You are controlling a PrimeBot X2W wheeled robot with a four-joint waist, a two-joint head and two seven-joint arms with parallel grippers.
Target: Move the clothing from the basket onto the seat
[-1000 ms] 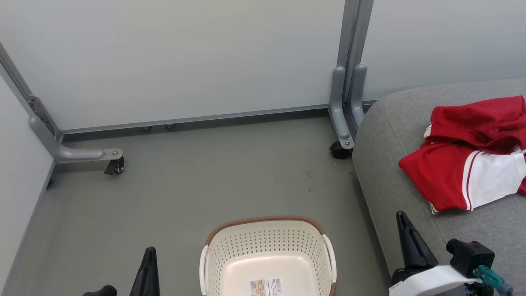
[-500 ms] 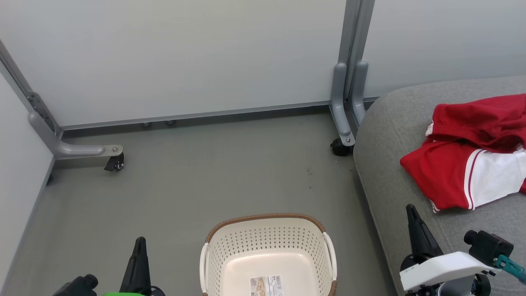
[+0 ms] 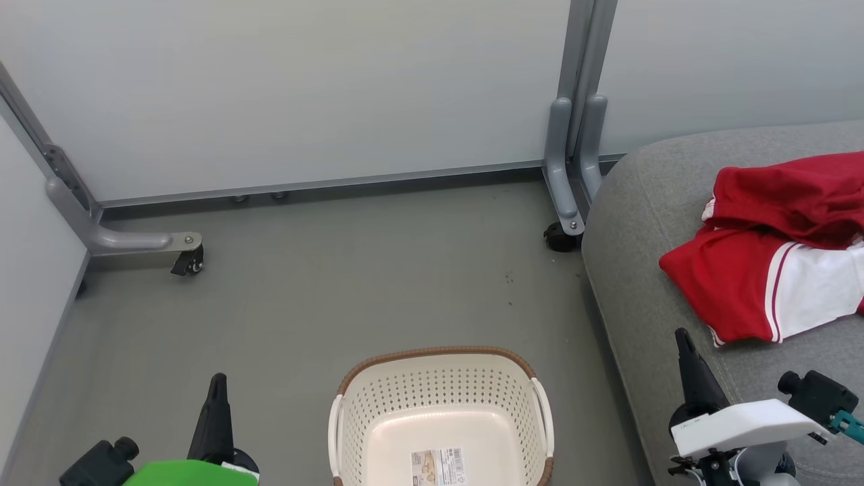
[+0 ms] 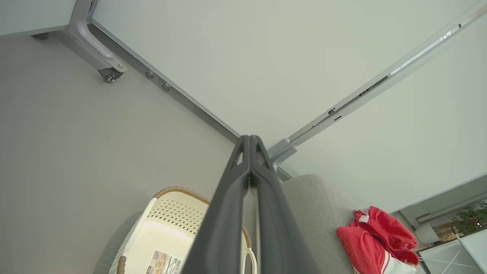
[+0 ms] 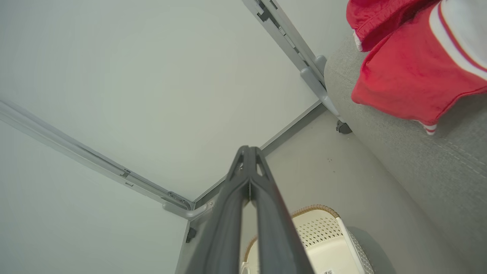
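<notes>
**Clothing on seat, basket down to its label**

Label [image 3: 437, 466] on the inside bottom of the basket [image 3: 439, 352]: a pale sticker with a small picture and a barcode, its print too small to read. No other writing can be made out.

The one basket stands on the floor [image 3: 304, 304] at the bottom centre of the head view, cut off by the lower edge. The part of its bottom that shows carries just the sticker. It has a brown rim, perforated cream walls and two white side handles.

The clothing [image 3: 756, 283] lies on the seat [image 3: 634, 223] at the right edge of the head view, well apart from the basket. There are two garments. A crumpled plain red one lies higher in the frame. Below it and touching it is a flatter red one with a white panel and striped trim.

Two tools are in view. The left tool [image 4: 250, 141] is at the lower left of the head view, to the left of the basket. In its wrist view its fingers are clenched tip to tip on nothing. The right tool [image 5: 249, 152] is at the lower right, over the seat's front edge. It is likewise clenched and grasps nothing.

Two casters sit under the grey partition feet, one at mid left [image 3: 191, 262] and one beside the seat's corner [image 3: 559, 238].
</notes>
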